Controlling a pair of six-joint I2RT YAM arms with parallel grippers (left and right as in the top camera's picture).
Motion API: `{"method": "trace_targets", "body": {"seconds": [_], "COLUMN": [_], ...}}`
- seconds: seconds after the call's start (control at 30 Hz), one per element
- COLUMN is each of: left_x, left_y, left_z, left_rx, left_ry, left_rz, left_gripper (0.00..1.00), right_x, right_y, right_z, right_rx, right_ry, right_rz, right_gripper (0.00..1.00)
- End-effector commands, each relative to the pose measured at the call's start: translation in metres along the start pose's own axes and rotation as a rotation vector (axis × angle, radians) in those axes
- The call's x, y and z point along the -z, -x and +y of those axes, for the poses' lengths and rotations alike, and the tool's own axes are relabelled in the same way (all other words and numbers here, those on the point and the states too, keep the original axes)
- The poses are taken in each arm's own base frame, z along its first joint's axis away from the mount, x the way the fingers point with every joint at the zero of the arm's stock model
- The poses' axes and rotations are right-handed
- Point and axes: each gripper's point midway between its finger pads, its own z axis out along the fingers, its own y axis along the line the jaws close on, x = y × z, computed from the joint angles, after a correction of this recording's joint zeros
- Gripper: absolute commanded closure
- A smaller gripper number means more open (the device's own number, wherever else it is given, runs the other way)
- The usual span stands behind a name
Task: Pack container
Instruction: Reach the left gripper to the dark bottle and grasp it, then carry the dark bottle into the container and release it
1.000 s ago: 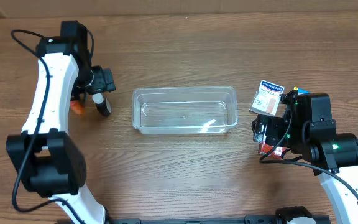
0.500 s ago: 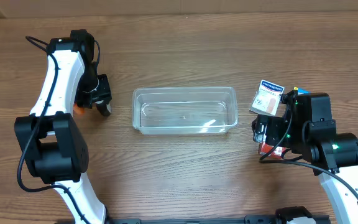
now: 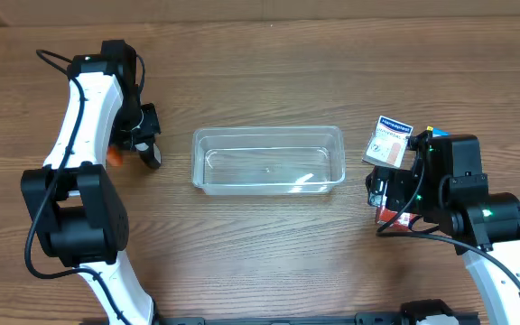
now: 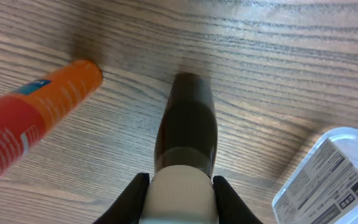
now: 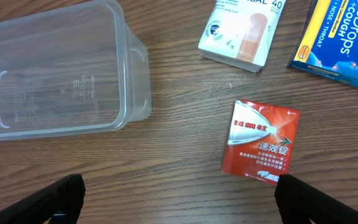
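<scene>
1. Container (image 3: 269, 160): clear plastic bin, mid-worktop (image 3: 269, 262), upright, long side running left-right, empty.
2. The right wrist view shows its near end (image 5: 61, 74). Walls are see-through, corners rounded.
3. Plaster box (image 3: 388, 143): off the container's right end, near it but apart, lying flat and skewed.
4. Red packet (image 5: 261, 143): flat on the worktop, nearer the robot than the plaster box, not touching it. In the overhead view the right arm (image 3: 450, 194) mostly covers it.
5. Cough-drop pack (image 5: 344, 40): blue and yellow, just beside the plaster box on the side away from the container.
6. Right jaws: spread wide, holding nothing, above bare wood between the container end and the red packet.
7. Bottle (image 4: 185, 124): dark body, white cap, off the container's left end.
8. Left jaws: closed on the bottle's white cap, one finger each side. Cannot tell whether the bottle's far end touches the worktop.
9. Orange tube (image 4: 36, 118): standing on the worktop just beside the bottle, on the side away from the container, apart from it.
</scene>
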Motion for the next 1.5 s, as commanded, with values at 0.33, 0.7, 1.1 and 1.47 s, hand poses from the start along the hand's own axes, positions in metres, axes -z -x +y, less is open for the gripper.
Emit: {"method": "trace_targets", "body": {"seconds": [0.33,0.7,1.1,1.47], "left_x": [0.167,0.067,0.023,0.020], "left_y": [-0.055,-0.087,-0.057,-0.056], "left_z": [-0.076,-0.149,-0.140,-0.139], "left_rx": [-0.164,-0.297,-0.232,-0.233], "left_ry": [-0.149,-0.044,0.042,0.047], "left_rz": [-0.321,-0.079,-0.059,-0.064], "left_gripper": [0.96,0.96,0.95,0.43], "right_x": [0.008,0.008,0.008,0.008], "right_y": [0.011,0.008,0.008,0.008], "right_z": [0.002,0.002,0.002,0.002], "right_rx": [-0.006,-0.007,-0.007,-0.007], "right_ry": [0.006,0.004,0.004,0.004], "right_rz": [-0.040,-0.030,-0.030,-0.029], "right_gripper": [0.00,0.00,0.00,0.00]}}
